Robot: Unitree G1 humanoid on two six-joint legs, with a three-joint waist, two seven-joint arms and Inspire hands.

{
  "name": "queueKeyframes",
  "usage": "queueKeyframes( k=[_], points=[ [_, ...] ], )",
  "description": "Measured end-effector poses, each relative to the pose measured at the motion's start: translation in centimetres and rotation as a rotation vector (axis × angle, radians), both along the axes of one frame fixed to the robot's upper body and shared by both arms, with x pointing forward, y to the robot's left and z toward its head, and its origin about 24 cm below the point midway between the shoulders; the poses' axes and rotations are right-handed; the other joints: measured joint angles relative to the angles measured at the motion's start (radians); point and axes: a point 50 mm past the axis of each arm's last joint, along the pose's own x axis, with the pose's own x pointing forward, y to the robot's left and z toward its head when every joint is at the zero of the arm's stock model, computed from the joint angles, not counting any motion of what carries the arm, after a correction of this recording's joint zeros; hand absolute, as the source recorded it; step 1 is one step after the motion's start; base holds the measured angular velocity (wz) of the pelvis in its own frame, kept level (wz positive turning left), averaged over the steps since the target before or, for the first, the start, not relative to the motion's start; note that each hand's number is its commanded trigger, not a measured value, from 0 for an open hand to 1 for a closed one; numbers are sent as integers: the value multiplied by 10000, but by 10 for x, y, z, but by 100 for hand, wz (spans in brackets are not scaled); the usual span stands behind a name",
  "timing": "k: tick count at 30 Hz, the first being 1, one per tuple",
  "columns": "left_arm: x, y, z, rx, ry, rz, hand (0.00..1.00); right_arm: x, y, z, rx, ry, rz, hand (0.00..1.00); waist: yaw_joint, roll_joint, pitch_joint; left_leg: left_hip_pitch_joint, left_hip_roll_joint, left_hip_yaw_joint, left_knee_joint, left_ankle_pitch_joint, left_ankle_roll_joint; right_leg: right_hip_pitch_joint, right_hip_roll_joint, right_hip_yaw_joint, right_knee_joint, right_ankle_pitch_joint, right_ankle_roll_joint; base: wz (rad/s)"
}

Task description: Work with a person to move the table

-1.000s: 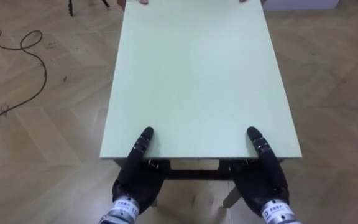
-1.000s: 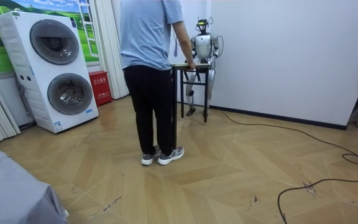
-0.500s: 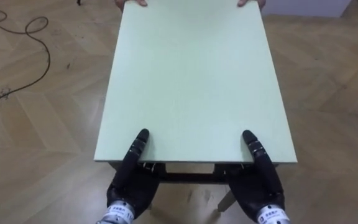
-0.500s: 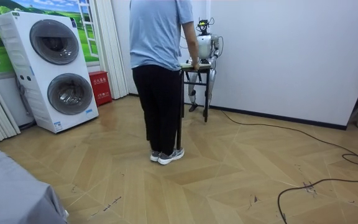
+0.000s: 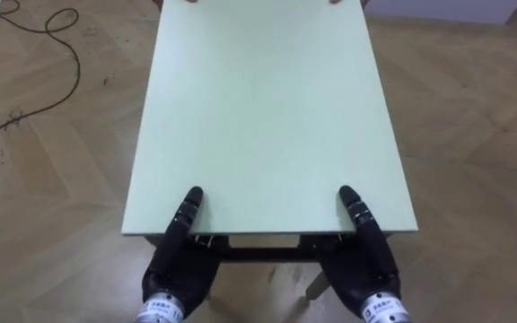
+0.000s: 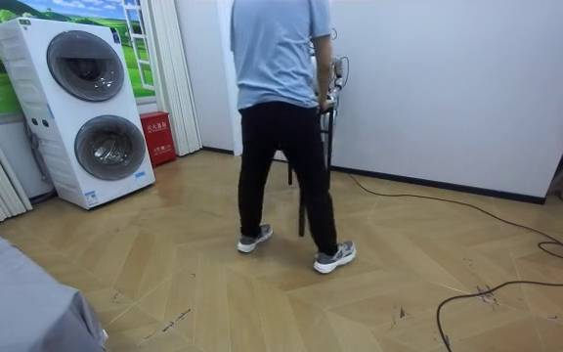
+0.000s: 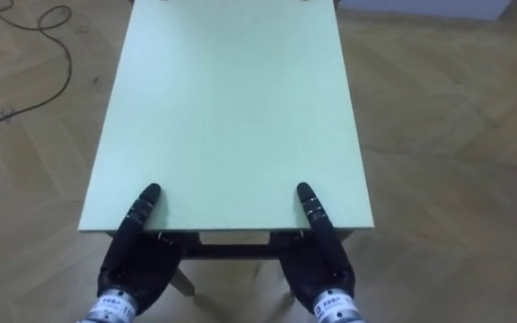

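Note:
A pale green table (image 5: 267,108) with a dark frame stretches away from me over the wooden floor. My left hand (image 5: 176,260) and right hand (image 5: 368,265) grip its near edge, one close to each corner. Each thumb lies on the top and the other fingers reach under the board. In the room view a person (image 6: 281,108) in a blue shirt and dark trousers stands with their back to the camera at the table's far end, in mid-step. One dark table leg (image 6: 302,200) shows between the person's legs. The person hides me and most of the table there.
A black cable (image 5: 39,58) loops on the floor to my far left. Stacked washing machines (image 6: 91,108) and a red box (image 6: 156,137) stand by the curtain on the room view's left. A white wall (image 6: 457,88) runs close behind me. Another cable (image 6: 497,288) lies on the floor.
The person has stepped toward the room view's right and now covers me. In the eye view the floor has slid past while both hands keep their hold on the table's edge.

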Motion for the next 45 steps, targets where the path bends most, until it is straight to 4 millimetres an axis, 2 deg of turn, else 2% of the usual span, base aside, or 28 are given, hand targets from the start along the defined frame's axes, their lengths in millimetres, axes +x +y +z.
queueKeyframes(
  k=[3, 4, 6, 7, 9, 11, 12, 13, 14, 15, 16, 17, 18, 19, 21, 22, 27, 30, 34, 36, 37, 39, 41, 45],
  points=[
    [-2, -1, -1, -97, 61, 41, 100, 1, -1, 2, -157, -98, 43, 100, 108, 68, -8, -160, -63, -359, 23, 55, -85, 13, 62, -451, 109, -87, -90, 34],
    [-2, -4, -1, -183, 72, -53, 100, 1, -3, 2, -198, -121, 8, 100, 83, 111, -27, -250, -75, -568, 84, 91, -102, 40, 72, -635, 189, -112, -91, 47],
    [-2, -8, -1, -271, 65, -85, 100, 3, -6, 4, -334, -210, -21, 100, -19, 240, -14, -321, -122, -848, 192, 92, -103, 122, 65, -1019, 373, -165, -94, 57],
    [-2, -8, -1, -329, 69, -71, 100, 4, -8, 6, -476, -315, 50, 100, -102, 358, -16, -331, -221, -1070, 179, 98, -97, 120, 10, -1066, 631, -202, -94, 60],
    [-2, -10, -1, -439, 67, -82, 100, 5, -11, 8, -587, -408, 82, 100, -184, 451, -28, -324, -384, -1287, 146, 140, -41, 17, -192, -1132, 1227, -358, -118, 56],
    [-3, -13, 0, -462, 54, -96, 100, 6, -12, 9, -624, -437, 51, 100, -176, 468, -20, -295, -505, -1485, 94, 204, 7, -74, -401, -1046, 1889, -444, -85, 50],
    [-3, -13, 0, -418, 42, -112, 100, 5, -12, 9, -696, -430, 46, 100, -210, 491, -4, -268, -624, -1799, 80, 228, 30, -263, -533, -895, 2538, -444, -88, 66],
    [-3, -15, -1, -394, 60, -196, 100, 3, -13, 7, -733, -351, 2, 100, -331, 518, 17, -220, -739, -2176, 98, 237, 50, -576, -584, -457, 3172, -533, -276, 73],
    [-3, -14, -1, -346, 52, -161, 100, 2, -12, 7, -701, -329, -17, 100, -427, 525, 21, -218, -796, -2389, 93, 241, 46, -711, -449, -72, 3210, -688, -401, 79],
    [-3, -13, -1, -310, 19, -89, 100, 2, -9, 6, -662, -328, 17, 100, -510, 579, 55, -223, -842, -2629, 31, 260, 32, -1105, -152, 641, 2886, -954, -623, 74],
    [-3, -12, -1, -278, 12, -70, 100, 2, -8, 6, -621, -321, 30, 100, -641, 586, 71, -230, -960, -2849, -13, 370, 33, -1459, -10, 925, 2289, -1014, -616, 78],
    [-3, -10, -1, -214, 8, -60, 100, 1, -8, 6, -583, -311, 14, 100, -724, 562, 85, -231, -1049, -2967, -13, 392, 21, -1584, 71, 1035, 1815, -913, -615, 94],
    [-2, -11, -1, -212, 27, -96, 100, 1, -10, 6, -562, -266, -46, 100, -901, 568, 109, -197, -1248, -3281, -28, 449, -32, -1618, 162, 1202, 1613, -522, -613, 76],
    [-2, -11, -1, -223, 3, -104, 100, 2, -11, 6, -590, -314, -7, 100, -869, 555, 106, -174, -1255, -3338, -260, 584, -92, -1562, 209, 1007, 1376, -486, -652, 59],
    [-1, -11, 1, -231, -85, -78, 100, 5, -11, 8, -651, -419, 36, 100, -781, 536, 101, -146, -1212, -3345, -683, 830, -138, -1405, 326, 914, 942, -262, -698, 27],
    [-1, -10, 1, -237, -76, -56, 100, 4, -11, 8, -660, -421, 66, 100, -725, 496, 96, -40, -1132, -3173, -877, 887, -136, -1201, 383, 795, 721, -185, -712, 26],
    [-3, -10, 0, -357, 10, -13, 100, 5, -10, 8, -658, -447, 79, 100, -364, 191, 91, 206, -1066, -3173, -1130, 886, -189, -610, 666, 1028, -87, 4, -762, 20],
    [-2, -9, 0, -361, -17, 21, 100, 7, -9, 10, -710, -534, 113, 100, -168, 186, 92, 212, -1102, -3283, -1126, 881, -196, -432, 704, 986, -252, 7, -763, 28],
    [-2, -10, 1, -394, -41, 36, 100, 8, -10, 10, -709, -543, 104, 100, -171, 197, 90, 208, -1118, -3351, -1011, 882, -195, -95, 790, 944, -283, 6, -762, 51],
    [-2, -11, 1, -403, -36, -7, 100, 7, -11, 10, -728, -511, 115, 100, -180, 265, 86, 143, -1118, -3344, -907, 882, -192, 26, 824, 816, -286, 4, -760, 57],
    [-1, -11, 1, -396, -67, -29, 100, 7, -11, 10, -727, -514, 105, 100, -261, 311, 80, 51, -1074, -2974, -848, 887, -174, 90, 828, 577, -305, 0, -757, 67],
    [-1, -12, 1, -388, -96, -61, 100, 7, -12, 10, -734, -516, 88, 100, -470, 454, 46, -127, -762, -2053, -686, 841, -35, 244, 894, 367, -401, -24, -756, 76],
    [-1, -13, 1, -407, -66, -82, 100, 7, -12, 10, -769, -503, 94, 100, -445, 524, 54, -127, -812, -2232, -668, 854, -10, 253, 920, 361, -394, -39, -751, 52],
    [-2, -12, 1, -415, -28, -54, 100, 7, -13, 9, -856, -430, 93, 100, -431, 646, 69, -187, -1086, -2795, -696, 1026, 46, 443, 912, -84, -400, -49, -743, 49]
  ],
)
